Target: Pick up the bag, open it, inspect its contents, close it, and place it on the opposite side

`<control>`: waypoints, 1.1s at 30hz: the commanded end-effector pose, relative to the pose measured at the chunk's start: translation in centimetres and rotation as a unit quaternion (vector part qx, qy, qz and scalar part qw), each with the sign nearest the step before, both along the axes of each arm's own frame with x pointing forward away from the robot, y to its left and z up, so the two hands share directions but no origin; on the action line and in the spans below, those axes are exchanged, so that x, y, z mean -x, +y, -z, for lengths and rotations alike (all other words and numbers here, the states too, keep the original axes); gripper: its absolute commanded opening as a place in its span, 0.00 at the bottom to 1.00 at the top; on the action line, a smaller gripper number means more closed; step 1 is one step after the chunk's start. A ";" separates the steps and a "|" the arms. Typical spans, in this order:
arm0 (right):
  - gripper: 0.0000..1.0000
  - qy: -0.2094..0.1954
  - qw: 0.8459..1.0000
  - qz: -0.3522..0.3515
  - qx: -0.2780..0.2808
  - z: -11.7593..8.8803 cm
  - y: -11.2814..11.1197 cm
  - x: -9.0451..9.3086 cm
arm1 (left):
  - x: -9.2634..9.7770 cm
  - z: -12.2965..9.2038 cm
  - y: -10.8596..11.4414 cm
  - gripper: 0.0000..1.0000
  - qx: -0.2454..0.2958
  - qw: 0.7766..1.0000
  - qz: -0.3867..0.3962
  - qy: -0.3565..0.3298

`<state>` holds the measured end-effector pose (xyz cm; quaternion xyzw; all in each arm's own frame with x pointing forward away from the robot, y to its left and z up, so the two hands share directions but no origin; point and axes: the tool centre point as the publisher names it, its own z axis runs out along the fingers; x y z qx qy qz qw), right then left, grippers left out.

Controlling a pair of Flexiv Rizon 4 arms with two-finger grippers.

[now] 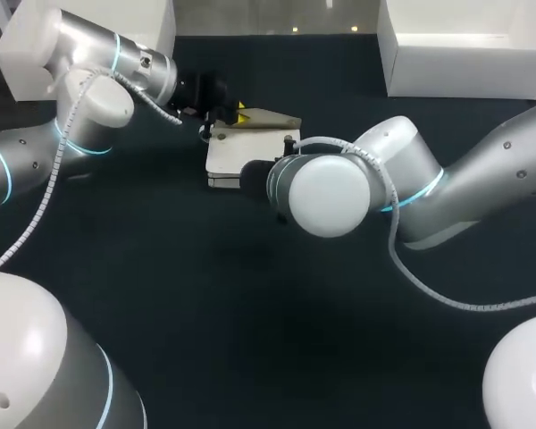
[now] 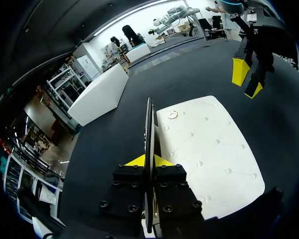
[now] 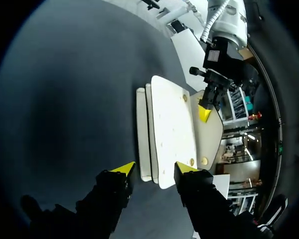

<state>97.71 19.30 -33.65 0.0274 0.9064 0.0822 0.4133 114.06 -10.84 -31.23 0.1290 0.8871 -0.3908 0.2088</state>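
The flap [image 2: 149, 124] of the bag [image 2: 209, 149] was clenched by the left gripper [image 2: 148, 160]. The right gripper [image 3: 154, 172] was held open at the bag's near edge.

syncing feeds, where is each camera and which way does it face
head view: above and behind the robot, looking down on the table; left arm and right arm show.
left wrist view: left wrist, facing along the left gripper, shut on the bag's flap.
right wrist view: right wrist, facing past the open right gripper to the bag.
both wrist views share the bag and each other's gripper.
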 end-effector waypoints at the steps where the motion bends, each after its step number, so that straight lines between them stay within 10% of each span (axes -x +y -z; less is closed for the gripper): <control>1: 0.51 -0.010 1.000 -0.002 -0.002 0.8 0.2 -0.4 | 0.8 -0.2 0.1 0.00 -0.002 1.000 0.000 0.000; 33: 0.32 -0.018 0.999 -0.010 0.032 3.4 -1.0 -3.9 | 1.1 1.0 0.1 0.00 -0.021 0.999 0.022 0.011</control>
